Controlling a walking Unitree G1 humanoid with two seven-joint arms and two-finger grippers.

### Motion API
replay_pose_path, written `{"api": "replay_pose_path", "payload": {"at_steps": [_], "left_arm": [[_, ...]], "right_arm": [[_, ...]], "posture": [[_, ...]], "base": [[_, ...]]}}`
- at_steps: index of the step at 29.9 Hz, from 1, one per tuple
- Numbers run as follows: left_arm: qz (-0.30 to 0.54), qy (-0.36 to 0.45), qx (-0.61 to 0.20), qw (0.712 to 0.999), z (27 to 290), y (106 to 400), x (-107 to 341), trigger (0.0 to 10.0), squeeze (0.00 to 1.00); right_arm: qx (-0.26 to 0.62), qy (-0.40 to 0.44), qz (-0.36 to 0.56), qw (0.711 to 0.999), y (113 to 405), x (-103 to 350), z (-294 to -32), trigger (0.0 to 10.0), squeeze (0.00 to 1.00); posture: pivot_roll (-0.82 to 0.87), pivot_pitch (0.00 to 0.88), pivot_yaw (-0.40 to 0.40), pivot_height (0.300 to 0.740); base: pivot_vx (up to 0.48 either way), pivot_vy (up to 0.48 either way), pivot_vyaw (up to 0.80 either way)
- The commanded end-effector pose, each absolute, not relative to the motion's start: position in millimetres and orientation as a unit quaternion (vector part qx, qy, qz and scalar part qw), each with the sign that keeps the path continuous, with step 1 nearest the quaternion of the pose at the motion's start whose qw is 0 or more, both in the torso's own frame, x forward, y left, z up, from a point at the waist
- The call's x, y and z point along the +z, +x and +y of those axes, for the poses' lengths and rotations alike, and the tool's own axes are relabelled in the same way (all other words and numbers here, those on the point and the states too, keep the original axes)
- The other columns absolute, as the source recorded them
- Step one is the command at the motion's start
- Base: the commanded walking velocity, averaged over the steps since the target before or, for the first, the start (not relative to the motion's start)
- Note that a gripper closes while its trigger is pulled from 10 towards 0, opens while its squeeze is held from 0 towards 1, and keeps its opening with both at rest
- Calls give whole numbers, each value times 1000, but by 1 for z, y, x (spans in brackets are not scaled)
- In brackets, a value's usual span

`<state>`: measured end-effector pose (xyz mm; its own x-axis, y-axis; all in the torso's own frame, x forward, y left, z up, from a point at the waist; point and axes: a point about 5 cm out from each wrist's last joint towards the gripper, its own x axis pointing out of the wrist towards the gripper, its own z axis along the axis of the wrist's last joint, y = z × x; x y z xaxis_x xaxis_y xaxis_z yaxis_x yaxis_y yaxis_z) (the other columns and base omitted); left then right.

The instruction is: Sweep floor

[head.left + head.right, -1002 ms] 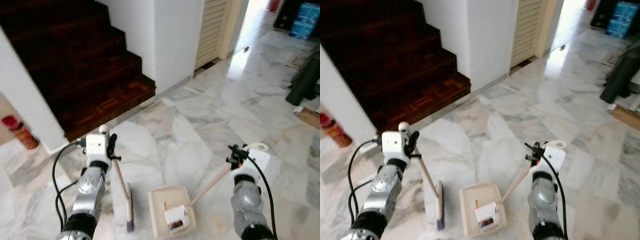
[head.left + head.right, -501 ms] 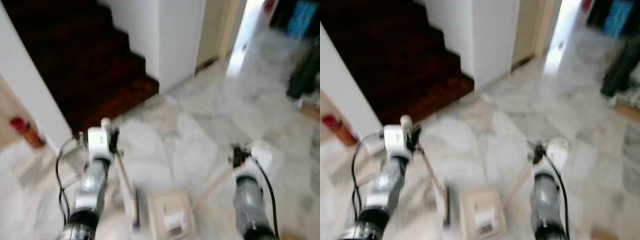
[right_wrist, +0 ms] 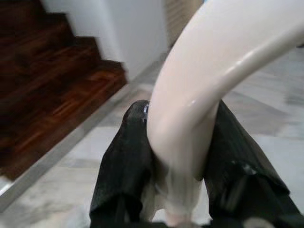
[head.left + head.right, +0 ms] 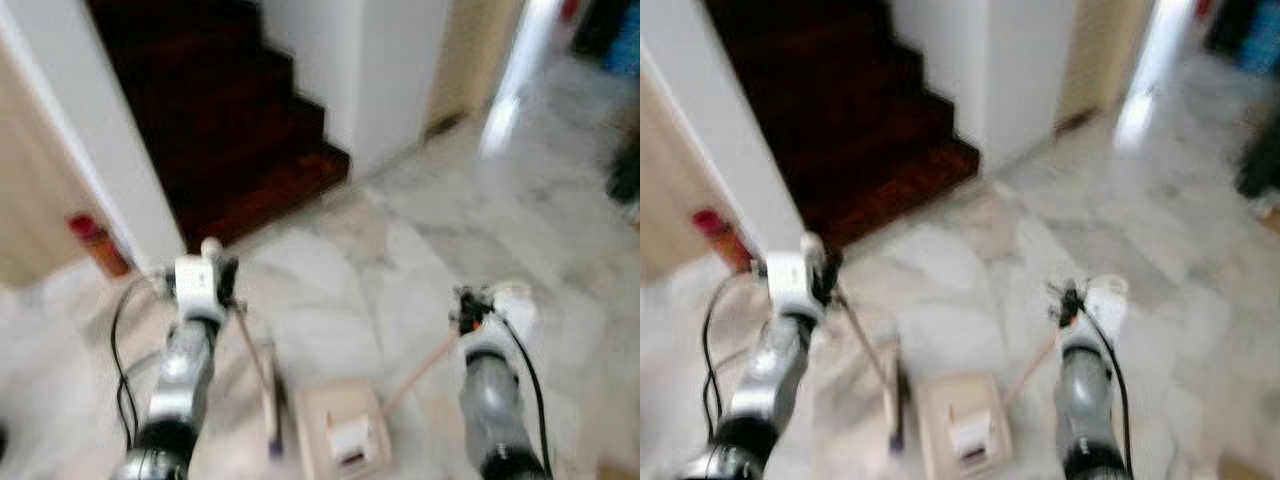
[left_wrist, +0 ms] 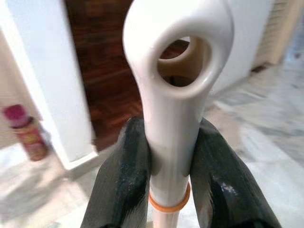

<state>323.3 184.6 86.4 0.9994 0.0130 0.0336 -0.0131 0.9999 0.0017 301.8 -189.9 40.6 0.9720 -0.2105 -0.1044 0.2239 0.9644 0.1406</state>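
Gripping a white plastic broom handle (image 5: pixel 173 118) in the left gripper (image 5: pixel 164 166), a cream curved dustpan handle (image 3: pixel 209 90) in the right gripper (image 3: pixel 183 156), above blurred grey-veined marble floor (image 4: pixel 400 250).

Cream broom (image 4: pixel 268 400) tilted, beside cream dustpan (image 4: pixel 343 438) holding litter

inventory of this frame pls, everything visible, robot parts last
broom: 1, cream handle, head on the floor, left of the dustpan
dustpan: 1, cream, on the floor between the arms, small white item inside
staircase: 1, dark wood, ahead on the left
red canister: 1, on the floor by the white wall
marble floor: 1, pale grey
left gripper: 1, black, shut on the broom handle
right gripper: 1, black, shut on the dustpan handle
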Motion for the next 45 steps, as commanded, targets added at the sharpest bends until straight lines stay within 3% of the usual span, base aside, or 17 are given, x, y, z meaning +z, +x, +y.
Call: {"api": "replay_pose_path", "payload": {"at_steps": [1,15,45], "left_arm": [[-37,7,-1,999,180,327,96,10000,0],[-37,7,-5,999,179,326,96,10000,0],[-37,6,-15,999,175,327,97,10000,0]], "right_arm": [[-118,85,20,989,306,50,-194,10000,0],[-115,83,14,990,304,50,-193,10000,0],[-127,115,20,985,305,48,-196,10000,0]], "posture": [[-58,0,37,740],[-57,0,42,740],[-52,0,41,740]], "base": [[0,277,0],[0,273,604],[0,256,139]]}}
